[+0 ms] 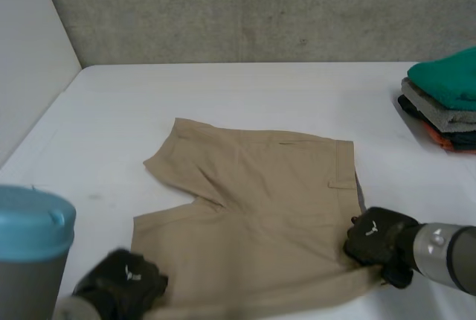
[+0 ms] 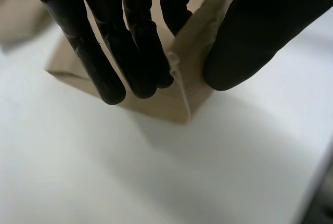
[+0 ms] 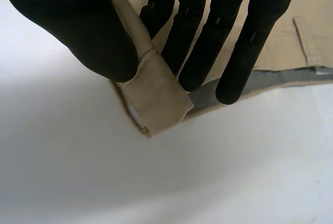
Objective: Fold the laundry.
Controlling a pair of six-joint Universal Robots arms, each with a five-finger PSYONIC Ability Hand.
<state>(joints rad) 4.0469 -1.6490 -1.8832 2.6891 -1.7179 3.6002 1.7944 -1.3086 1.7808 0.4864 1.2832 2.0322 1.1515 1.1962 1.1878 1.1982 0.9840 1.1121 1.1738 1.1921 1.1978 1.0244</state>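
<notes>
One white surface [image 1: 245,89] carries tan shorts [image 1: 260,208] spread flat at its near middle; soft, light, likely limp, best taken at corners. Corners held: left hand [image 1: 123,283] pinches a leg-hem corner, right hand [image 1: 379,242] the waistband corner, fingers [image 3: 200,41] closed against thumb.

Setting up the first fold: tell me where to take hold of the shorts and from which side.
Grip the two near corners, coming from the near edge. The shorts lie spread out, waistband to the right; the left hand pinches the leg hem corner and the right hand the waistband corner.
</notes>
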